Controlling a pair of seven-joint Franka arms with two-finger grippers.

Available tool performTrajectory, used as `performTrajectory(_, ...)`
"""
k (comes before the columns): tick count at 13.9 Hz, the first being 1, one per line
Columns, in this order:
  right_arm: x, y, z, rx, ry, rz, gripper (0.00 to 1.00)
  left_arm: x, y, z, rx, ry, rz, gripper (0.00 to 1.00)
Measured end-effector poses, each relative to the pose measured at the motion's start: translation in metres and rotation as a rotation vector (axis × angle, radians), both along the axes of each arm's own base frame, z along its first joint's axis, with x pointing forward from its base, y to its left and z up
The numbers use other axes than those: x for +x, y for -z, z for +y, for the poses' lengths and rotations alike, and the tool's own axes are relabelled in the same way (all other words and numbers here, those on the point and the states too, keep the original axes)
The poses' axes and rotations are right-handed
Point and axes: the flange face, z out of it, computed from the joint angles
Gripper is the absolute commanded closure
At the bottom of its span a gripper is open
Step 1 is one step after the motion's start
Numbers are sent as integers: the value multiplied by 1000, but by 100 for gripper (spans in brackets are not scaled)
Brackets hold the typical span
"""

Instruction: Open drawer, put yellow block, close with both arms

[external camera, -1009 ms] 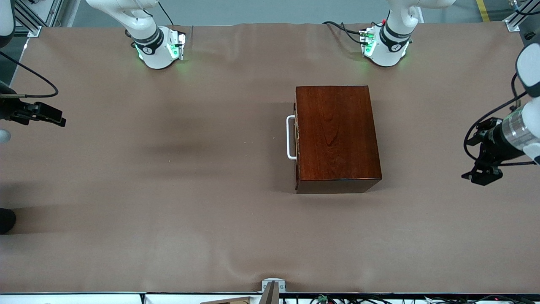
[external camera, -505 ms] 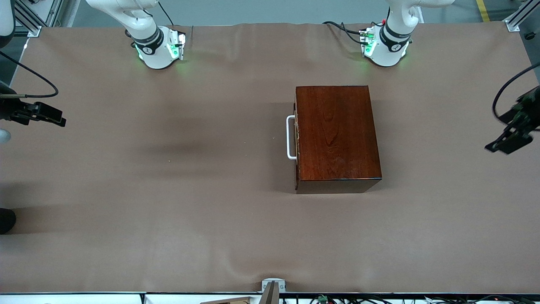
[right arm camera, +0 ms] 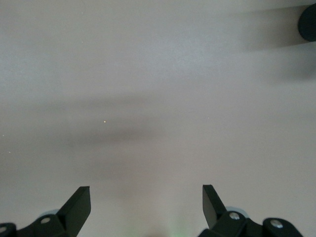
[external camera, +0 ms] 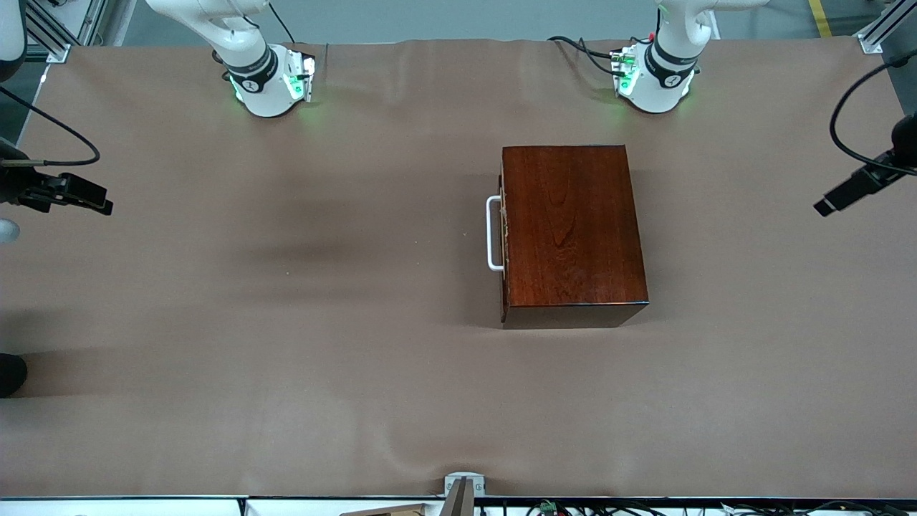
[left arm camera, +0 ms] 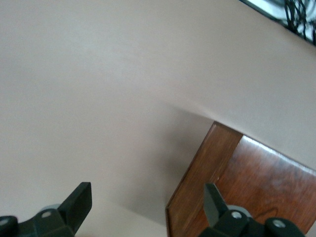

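Note:
The reddish-brown wooden box (external camera: 573, 229) stands mid-table, and its drawer (external camera: 503, 236) is pushed fully in, white bar handle (external camera: 493, 233) facing the right arm's end. The yellow block is out of view. My left gripper (external camera: 824, 208) hangs open over the table's edge at the left arm's end, well away from the box. In the left wrist view its fingers (left arm camera: 79, 202) are spread with nothing between them, and a corner of the box (left arm camera: 256, 182) shows past them. My right gripper (external camera: 104, 206) waits open over the table's edge at the right arm's end, empty (right arm camera: 146, 197).
A brown cloth (external camera: 286, 322) covers the whole table. A dark rounded object (external camera: 11, 373) sits at the cloth's edge at the right arm's end, also seen in the right wrist view (right arm camera: 308, 22). A metal bracket (external camera: 464, 484) sits at the edge nearest the front camera.
The left arm has swung away from the box, out toward its end of the table and back toward the bases' side. The right arm and the box have not moved.

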Motion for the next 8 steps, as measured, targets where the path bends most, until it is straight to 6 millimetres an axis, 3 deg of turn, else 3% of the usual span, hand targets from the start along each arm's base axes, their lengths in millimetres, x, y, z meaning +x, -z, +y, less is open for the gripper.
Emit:
performTrajectory(3,0,0,2,0,-4,0,0,-4,1,-10,5,180,15,0)
performTrajectory(8,3,-2,3,-1,-7,-27,0,-4,1,-8,12,440,11,0)
